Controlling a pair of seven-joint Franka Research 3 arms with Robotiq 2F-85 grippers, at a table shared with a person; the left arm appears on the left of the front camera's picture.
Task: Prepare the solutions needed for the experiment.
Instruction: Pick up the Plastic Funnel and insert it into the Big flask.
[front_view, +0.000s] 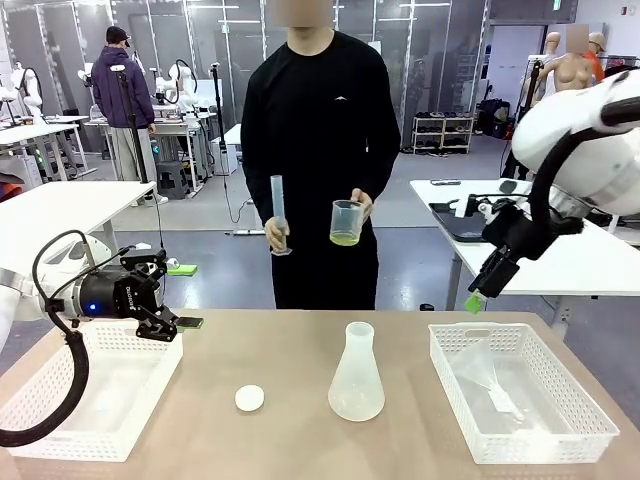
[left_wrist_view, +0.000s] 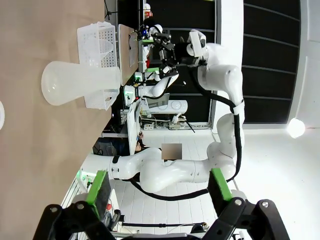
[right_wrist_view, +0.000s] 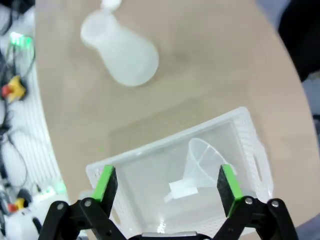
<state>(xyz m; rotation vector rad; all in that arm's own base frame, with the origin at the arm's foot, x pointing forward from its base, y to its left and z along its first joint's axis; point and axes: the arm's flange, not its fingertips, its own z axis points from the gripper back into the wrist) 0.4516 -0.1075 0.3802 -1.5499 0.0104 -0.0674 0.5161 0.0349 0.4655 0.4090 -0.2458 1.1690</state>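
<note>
Both pairs of jaws stand wide apart and grip nothing. The left jaws, with green pads (left_wrist_view: 98, 190), lie level over the far corner of the left basket (front_view: 60, 420). From the front we see them one above the other, so their gap is plain to see there.

The right jaws hang above the right basket (front_view: 590, 420). A clear funnel (right_wrist_view: 202, 160) lies in it on its side, faint in the front view.

On the desk (front_view: 300, 350) between the baskets stand a flask (front_view: 356, 380) and a white disc (front_view: 250, 398).

Beyond the desk, a person (front_view: 320, 130) holds a beaker (front_view: 347, 212) containing the solutions (front_view: 344, 239), a shallow yellow-green layer. The other hand holds a tall cylinder (front_view: 278, 205); we cannot make out its contents.
</note>
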